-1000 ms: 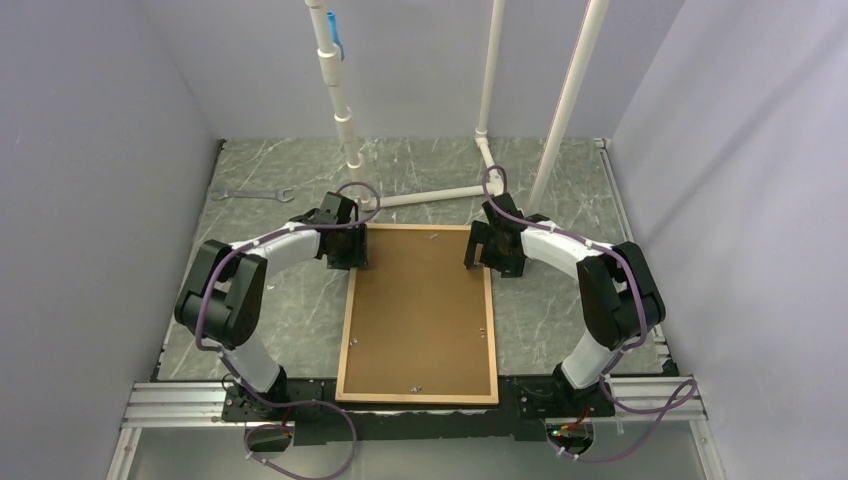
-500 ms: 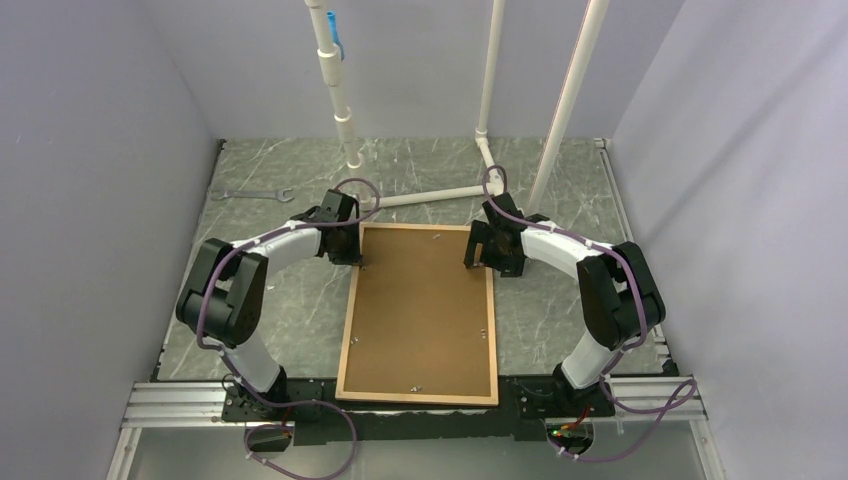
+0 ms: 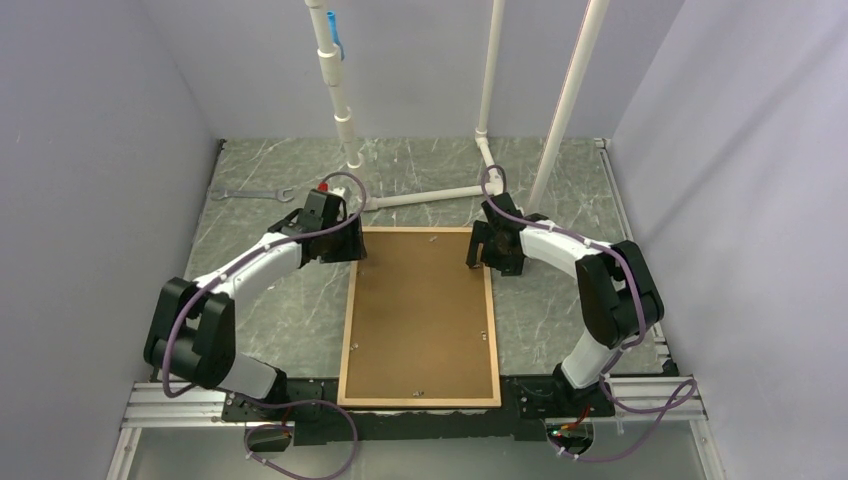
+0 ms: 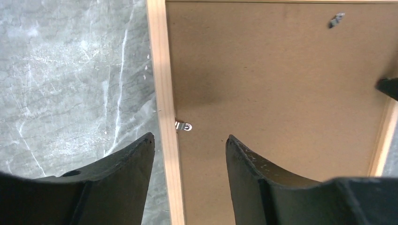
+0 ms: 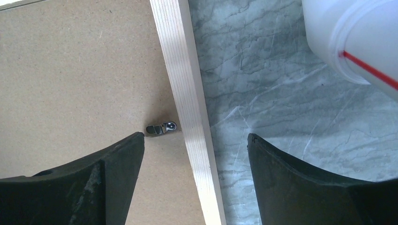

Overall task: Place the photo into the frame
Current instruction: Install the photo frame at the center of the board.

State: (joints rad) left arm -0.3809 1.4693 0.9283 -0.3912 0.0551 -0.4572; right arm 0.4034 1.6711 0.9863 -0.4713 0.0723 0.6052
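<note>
left gripper (image 4: 190, 137): hanging wide open, straddling the frame (image 4: 162, 93) edge, turn clip (image 4: 184, 126) sitting right between its fingers
right gripper (image 5: 195, 135): gaping too, white pipe (image 5: 356, 37) looming just ahead

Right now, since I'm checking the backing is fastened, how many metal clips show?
6 clips: top, bottom, lower left, lower right, upper left, upper right. More may be hidden.

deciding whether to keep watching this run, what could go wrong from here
1. The open left gripper straddles the frame strip right at a clip; closing may snag the clip or shove the frame.
2. The open right gripper sits close to a white pipe; lifting the frame could knock it.
3. The backing covers the frame and no photo shows, so it may be left out.
</note>
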